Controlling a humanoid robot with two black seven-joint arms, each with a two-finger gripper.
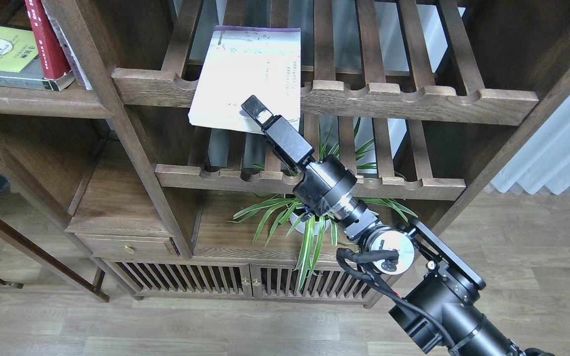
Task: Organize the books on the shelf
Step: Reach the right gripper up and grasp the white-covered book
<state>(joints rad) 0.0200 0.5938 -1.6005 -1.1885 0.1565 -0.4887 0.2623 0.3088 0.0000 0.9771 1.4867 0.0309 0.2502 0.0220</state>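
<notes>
Right gripper [258,112] pinches the lower edge of the white book [245,74], which lies on the upper slatted rack [413,96], overhanging its front. Step in hand: lifting it out. Next move requires carrying it leftward to the solid shelf [27,101] beside the red book [47,44].

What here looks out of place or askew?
The large white book lies tilted on the upper slatted rack, its near end hanging over the front rail, gripped by the right gripper. The other books sit on the flat shelf at left.
</notes>
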